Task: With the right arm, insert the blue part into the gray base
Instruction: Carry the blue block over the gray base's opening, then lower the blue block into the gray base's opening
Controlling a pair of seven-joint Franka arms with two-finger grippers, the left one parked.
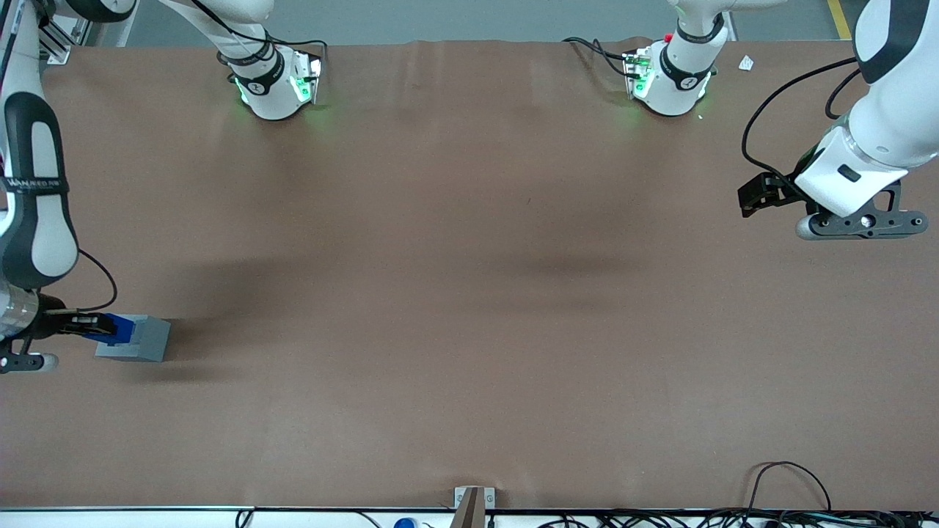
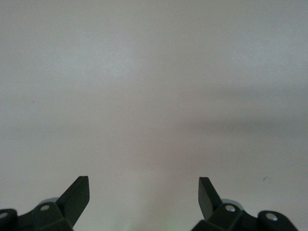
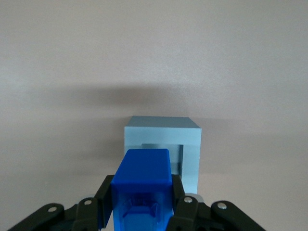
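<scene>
The gray base [image 1: 137, 338] sits on the brown table toward the working arm's end. The right arm [image 1: 33, 220] reaches over it. Its gripper [image 1: 92, 325] is shut on the blue part [image 1: 117, 329], holding it above the base's top face. In the right wrist view the blue part [image 3: 143, 185] is clamped between the black fingers [image 3: 185, 206], just above the gray base [image 3: 162, 139] and over its square recess [image 3: 179, 158]. The part covers much of the recess. Whether the part touches the base cannot be told.
The brown table surface [image 1: 469, 293] spreads wide around the base. Two arm pedestals [image 1: 275, 84] stand farther from the front camera. Cables [image 1: 788, 484] lie along the table's near edge toward the parked arm's end.
</scene>
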